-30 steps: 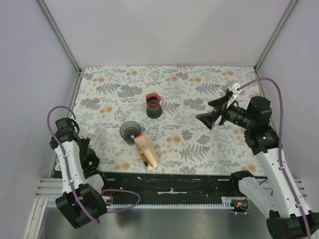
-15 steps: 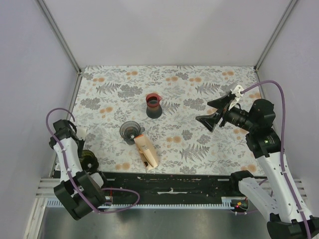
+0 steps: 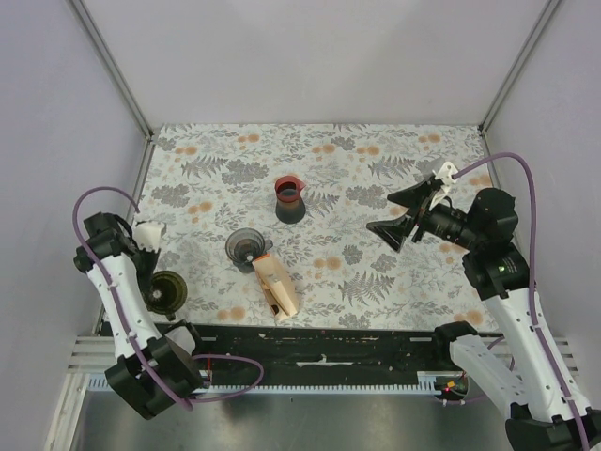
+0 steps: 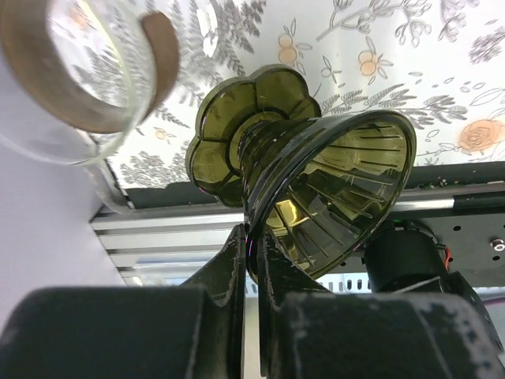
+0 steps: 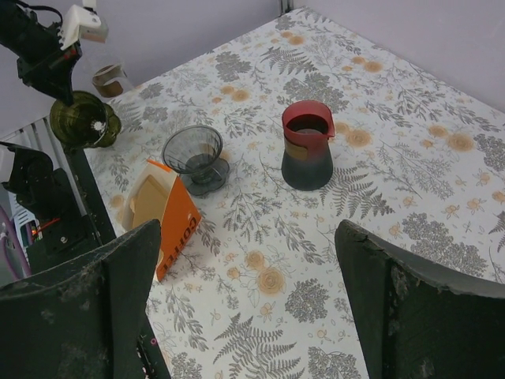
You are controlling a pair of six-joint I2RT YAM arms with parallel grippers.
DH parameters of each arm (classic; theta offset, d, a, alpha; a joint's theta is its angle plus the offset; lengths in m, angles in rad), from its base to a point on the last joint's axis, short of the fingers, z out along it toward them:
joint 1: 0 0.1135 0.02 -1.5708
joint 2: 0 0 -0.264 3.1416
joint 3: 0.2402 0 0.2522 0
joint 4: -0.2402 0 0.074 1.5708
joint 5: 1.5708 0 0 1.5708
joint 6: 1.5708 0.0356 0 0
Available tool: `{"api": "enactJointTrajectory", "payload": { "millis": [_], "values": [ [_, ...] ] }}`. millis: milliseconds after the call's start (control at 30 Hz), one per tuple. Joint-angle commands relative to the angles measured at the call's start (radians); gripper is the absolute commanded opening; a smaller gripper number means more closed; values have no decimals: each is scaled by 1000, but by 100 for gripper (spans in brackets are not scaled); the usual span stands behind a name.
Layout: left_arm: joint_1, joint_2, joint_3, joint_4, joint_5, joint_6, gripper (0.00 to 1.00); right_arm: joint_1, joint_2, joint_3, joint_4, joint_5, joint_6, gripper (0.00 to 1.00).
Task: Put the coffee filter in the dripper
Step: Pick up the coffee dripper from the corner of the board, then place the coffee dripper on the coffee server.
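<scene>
An olive-green dripper (image 4: 316,174) lies tilted, its mouth toward the camera, and my left gripper (image 4: 254,241) is shut on its rim. From above, that dripper (image 3: 169,289) is at the table's near left corner, below my left gripper (image 3: 155,271). A grey dripper (image 3: 245,246) stands upright mid-table. Beside it lies an orange box (image 3: 276,287) with beige coffee filters (image 5: 146,201) showing in its open face. My right gripper (image 3: 399,214) hovers wide open over the right side, holding nothing (image 5: 246,237).
A red-and-grey carafe (image 3: 289,199) stands behind the grey dripper. A glass with a brown band (image 4: 79,63) sits close to the green dripper at the left edge. The black base rail (image 3: 310,343) runs along the near edge.
My left gripper has shut on the green dripper's rim, and the left arm has swung outward to the left. The right arm has barely shifted.
</scene>
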Motion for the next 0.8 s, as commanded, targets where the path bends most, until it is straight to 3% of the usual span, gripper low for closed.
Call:
{"api": "enactJointTrajectory", "payload": {
  "millis": [0, 133, 300, 433, 567, 767],
  "values": [
    [7, -7, 163, -119, 106, 72, 2, 21, -11, 12, 23, -17, 21, 98],
    [6, 28, 333, -225, 229, 82, 2, 56, 18, 53, 8, -1, 49, 98],
    [-38, 100, 535, -278, 370, 3, 2, 232, 125, 145, 14, 157, 102, 98],
    [-230, 159, 663, -279, 366, -121, 2, 458, 309, 295, -9, 338, 86, 96],
    [-471, 240, 749, -253, 334, -253, 2, 612, 556, 548, -112, 496, 55, 96],
    [-666, 355, 839, -214, 303, -339, 2, 693, 817, 815, -187, 576, 44, 84]
  ]
}}
